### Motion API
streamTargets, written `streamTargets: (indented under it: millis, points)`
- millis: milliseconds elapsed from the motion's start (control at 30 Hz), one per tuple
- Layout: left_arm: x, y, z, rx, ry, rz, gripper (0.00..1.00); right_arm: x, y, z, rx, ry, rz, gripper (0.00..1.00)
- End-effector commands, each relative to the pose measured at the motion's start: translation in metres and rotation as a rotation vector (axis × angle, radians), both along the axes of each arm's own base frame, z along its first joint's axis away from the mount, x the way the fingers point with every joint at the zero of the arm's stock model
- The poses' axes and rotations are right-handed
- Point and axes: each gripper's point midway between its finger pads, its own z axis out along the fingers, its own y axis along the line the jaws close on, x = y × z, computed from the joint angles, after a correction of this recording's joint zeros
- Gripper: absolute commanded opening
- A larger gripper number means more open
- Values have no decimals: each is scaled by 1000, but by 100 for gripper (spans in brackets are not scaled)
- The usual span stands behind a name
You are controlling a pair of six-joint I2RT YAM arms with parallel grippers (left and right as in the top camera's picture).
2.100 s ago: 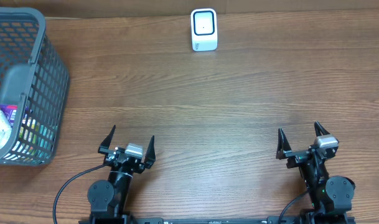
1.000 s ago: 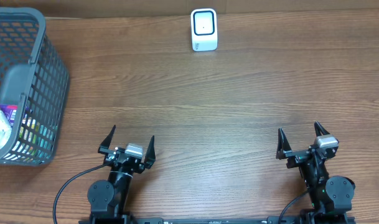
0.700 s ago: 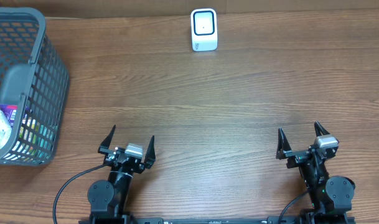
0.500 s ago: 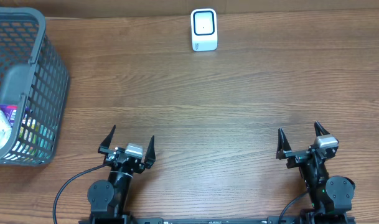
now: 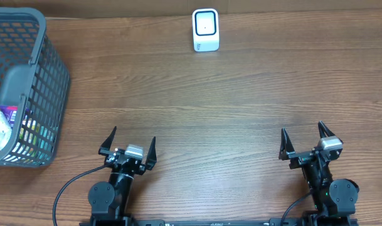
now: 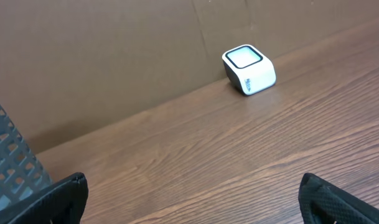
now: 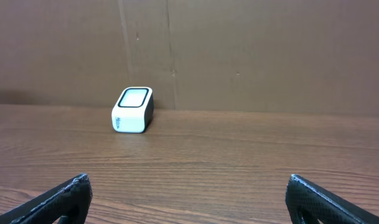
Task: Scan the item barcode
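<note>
Waiting at the near edge of the counter (image 5: 209, 94), I hold my left claw (image 5: 131, 143) and right claw (image 5: 302, 139) spread wide and empty. The packaged items (image 5: 1, 124) for scanning lie in the grey basket (image 5: 53, 75) at the left; the white scanner (image 5: 205, 29) stands at the far edge. Reaching in, my left claw could snag the basket's mesh wall or tip it, and a loose pinch might drop a slippery packet.
</note>
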Motion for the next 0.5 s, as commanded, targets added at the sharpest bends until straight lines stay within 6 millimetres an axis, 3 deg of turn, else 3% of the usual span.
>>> streamTargets:
  millis: [0,200,467]
  points:
    - [0,2,2,-81,0,14,100,0,1,0,-1,-10,3,100]
    - [-1,13,22,-211,-26,79,100,-2,1,11,0,-25,4,100]
    - [0,15,100,-233,-48,89,100,4,2,68,-12,28,10,100]
